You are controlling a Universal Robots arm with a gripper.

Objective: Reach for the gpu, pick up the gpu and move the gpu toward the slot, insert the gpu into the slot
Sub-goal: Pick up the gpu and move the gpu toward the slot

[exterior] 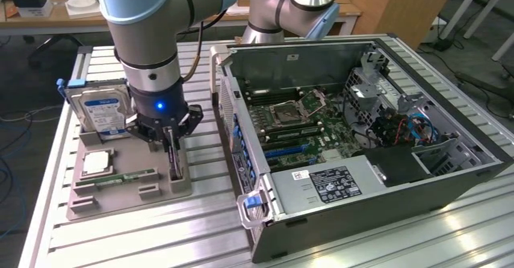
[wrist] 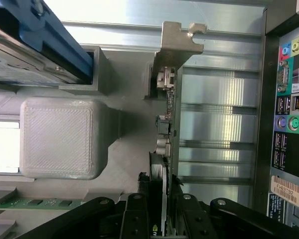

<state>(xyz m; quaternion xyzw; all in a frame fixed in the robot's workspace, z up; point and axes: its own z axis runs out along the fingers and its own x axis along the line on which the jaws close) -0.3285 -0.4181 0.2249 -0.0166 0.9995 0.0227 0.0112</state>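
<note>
The gripper (wrist: 160,201) straddles the upright gpu (wrist: 168,114); whether it pinches the card I cannot tell. Grasp step: lifting needs a straight pull.

On your slatted metal table (exterior: 161,241) sit a grey parts tray (exterior: 117,197) and, just beside it, the open computer case (exterior: 362,196), apparently apart.
</note>
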